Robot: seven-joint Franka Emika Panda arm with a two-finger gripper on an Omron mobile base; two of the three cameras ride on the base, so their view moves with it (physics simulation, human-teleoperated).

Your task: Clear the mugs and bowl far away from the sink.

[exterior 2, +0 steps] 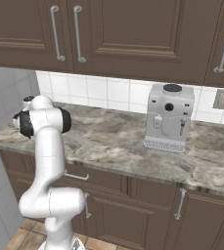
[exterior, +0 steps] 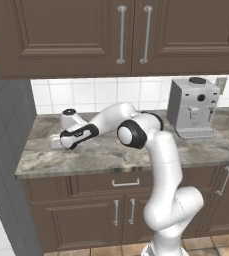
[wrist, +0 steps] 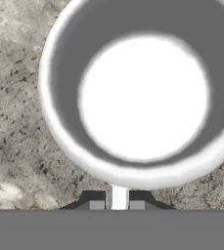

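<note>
The white mug (wrist: 142, 97) stands upright on the marble tabletop (wrist: 15, 112), seen from straight above in the hand view, its open mouth and bright inner bottom facing the camera; the claw (wrist: 117, 199) sits right at the near rim, its two dark tips close together with a thin white strip between them, likely the mug's wall or handle; whether the tips press on that strip I cannot tell.

In the left base view the arm bends over the tabletop (exterior: 111, 152) toward its left end, the hand low near the grey wall (exterior: 6, 150); the mug itself is hidden by the hand there. A grey coffee machine (exterior: 192, 106) stands at the right against the tiled backsplash, well apart from the hand; brown cabinets (exterior: 121, 35) hang above. In the right base view the coffee machine (exterior 2: 169, 116) stands on the tabletop (exterior 2: 103, 141), right of the arm.
</note>
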